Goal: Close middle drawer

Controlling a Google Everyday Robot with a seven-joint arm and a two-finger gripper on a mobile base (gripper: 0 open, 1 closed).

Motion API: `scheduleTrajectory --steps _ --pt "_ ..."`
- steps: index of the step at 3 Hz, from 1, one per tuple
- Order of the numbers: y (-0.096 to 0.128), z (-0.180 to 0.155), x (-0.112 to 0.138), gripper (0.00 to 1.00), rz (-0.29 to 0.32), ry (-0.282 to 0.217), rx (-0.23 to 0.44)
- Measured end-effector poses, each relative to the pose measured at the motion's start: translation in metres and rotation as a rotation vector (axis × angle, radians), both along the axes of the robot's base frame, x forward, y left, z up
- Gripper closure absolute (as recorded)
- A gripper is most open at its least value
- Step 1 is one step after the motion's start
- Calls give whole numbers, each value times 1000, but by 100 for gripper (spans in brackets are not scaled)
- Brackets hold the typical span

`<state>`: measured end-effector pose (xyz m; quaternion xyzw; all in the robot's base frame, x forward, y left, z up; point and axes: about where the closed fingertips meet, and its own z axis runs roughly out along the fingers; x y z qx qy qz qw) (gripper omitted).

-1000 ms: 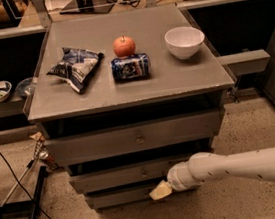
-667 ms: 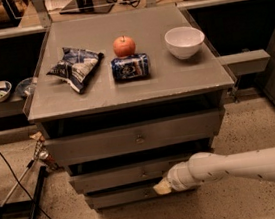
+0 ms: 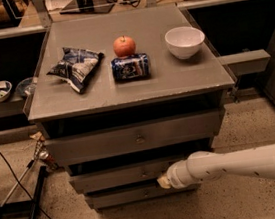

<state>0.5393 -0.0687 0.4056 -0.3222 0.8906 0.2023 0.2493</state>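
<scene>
Closing push judged in hand: the low grey wooden middle drawer (image 3: 111, 178) with small round knob appears slightly proud of the grey wooden cabinet (image 3: 179, 78). The cream-tipped gripper (image 3: 163, 181) sits at the drawer front's right lower edge, closed, so the next move calls for a straight inward press.

The grey cabinet top (image 3: 174, 79) in front of me carries four things: a crumpled chip bag (image 3: 76, 66) at the left, a red apple (image 3: 124, 46) mid-top with a blue can (image 3: 130, 67) lying on its side just in front of it, and a white bowl (image 3: 184, 41) well apart at the right. The cabinet stands on speckled floor (image 3: 240, 204). My gripper (image 3: 163, 181) is low at its front, right of centre.
</scene>
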Motion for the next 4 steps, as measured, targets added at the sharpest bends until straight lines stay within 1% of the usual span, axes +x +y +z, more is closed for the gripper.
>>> scheduleTrajectory --steps 2,3,4 --pt "-1 -1 13 100 -40 -2 -1" --pt "-1 -1 15 100 -42 -3 -1" --pt "-2 4 26 100 -42 -44 1"
